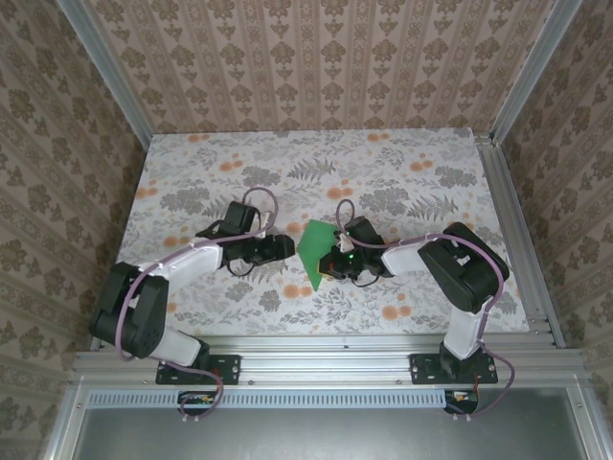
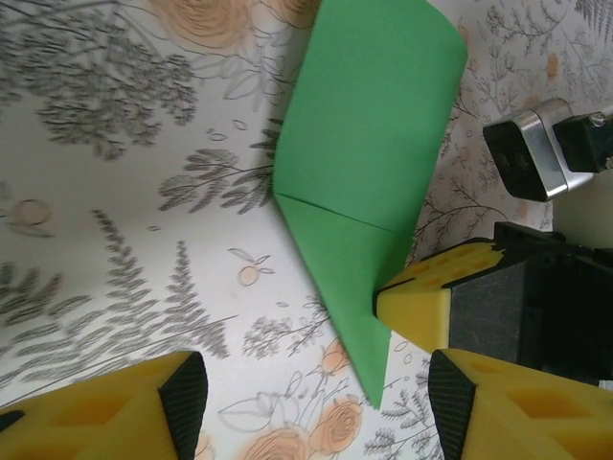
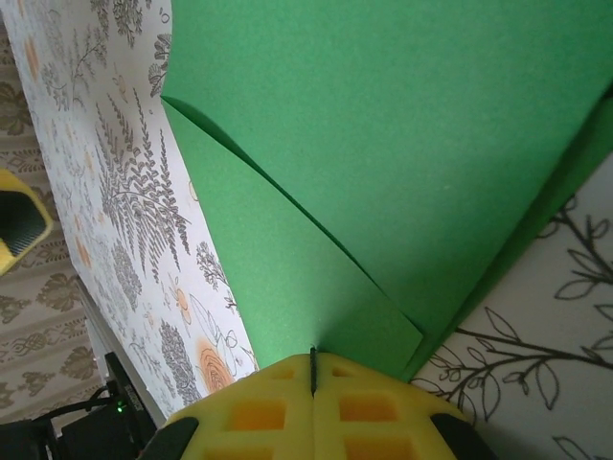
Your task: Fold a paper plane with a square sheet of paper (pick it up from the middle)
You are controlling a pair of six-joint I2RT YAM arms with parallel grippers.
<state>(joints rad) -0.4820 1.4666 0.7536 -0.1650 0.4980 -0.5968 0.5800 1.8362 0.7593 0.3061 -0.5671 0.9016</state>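
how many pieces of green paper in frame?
1. A single partly folded green sheet at the middle of the table, one edge pinched in the right gripper. A second sheet hidden underneath can't be ruled out.

The bench point(image 1: 412, 163) had a pale top with grey leaves and ferns and small orange flowers printed all over it. The same print showed close up in the left wrist view point(image 2: 96, 240) and the right wrist view point(image 3: 124, 192). Three walls stood around it: a back wall point(image 1: 316, 67), a left wall point(image 1: 48, 144) and a right wall point(image 1: 575, 192). All wore brown and cream paper with leafy shapes in rows. Silver metal posts point(image 1: 105, 72) stood in the two back corners. A silver rail point(image 1: 517, 240) ran down the right side, and a wide one point(image 1: 326, 359) ran along the near edge. Below that lay a flat grey panel point(image 1: 326, 436). The light was soft and even, with only faint shadows.
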